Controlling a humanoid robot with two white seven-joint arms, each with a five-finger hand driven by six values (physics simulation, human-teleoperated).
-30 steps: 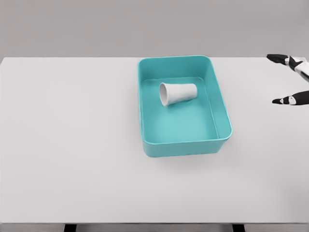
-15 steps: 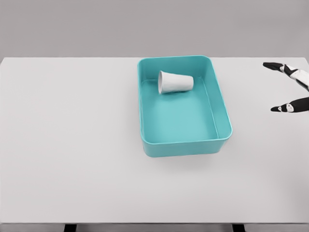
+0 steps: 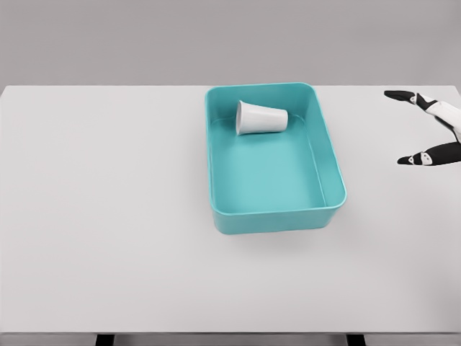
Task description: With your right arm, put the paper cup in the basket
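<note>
Well to the left of the fingers (image 3: 425, 156), the paper cup (image 3: 261, 118) lies on its side inside the teal basket (image 3: 337, 189), near the far wall, its mouth turned away from them. The right hand (image 3: 432, 130) hangs over the table (image 3: 108, 216) at the right edge, fingers spread and empty. The placement looks done; the likeliest trouble would be a stray sweep inward nudging the basket.

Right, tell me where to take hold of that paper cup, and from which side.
Probably from above. The paper cup lies on its side against the far wall of the basket, mouth facing left. Close the fingers across its tapered body near the middle; the walls block a level approach from the right hand.
</note>
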